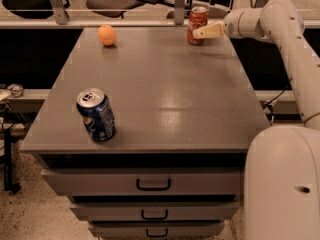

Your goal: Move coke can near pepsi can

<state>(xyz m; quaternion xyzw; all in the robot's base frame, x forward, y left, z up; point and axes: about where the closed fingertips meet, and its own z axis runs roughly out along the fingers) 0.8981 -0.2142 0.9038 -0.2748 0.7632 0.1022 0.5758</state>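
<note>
1. One camera view looks down on a grey tabletop point(165, 99) set over three drawers point(100, 183) with dark handles.
2. The coke can point(197, 19) stands upright at the far edge, right of the middle. It is red with a silver top, and the white script on its side is too small for me to read.
3. My jaws are at that can's right side, with a cream tip lying across its lower right flank. My arm point(280, 19) reaches in from the right. I cannot tell whether the jaws are apart or clamped on the can.
4. The pepsi can point(96, 115) stands upright near the front left corner, well apart from the coke can. It is dark blue with white and red markings, and no word on it is legible.
5. An orange point(107, 35) sits near the far left corner.
6. My white upper arm fills the lower right.
</note>
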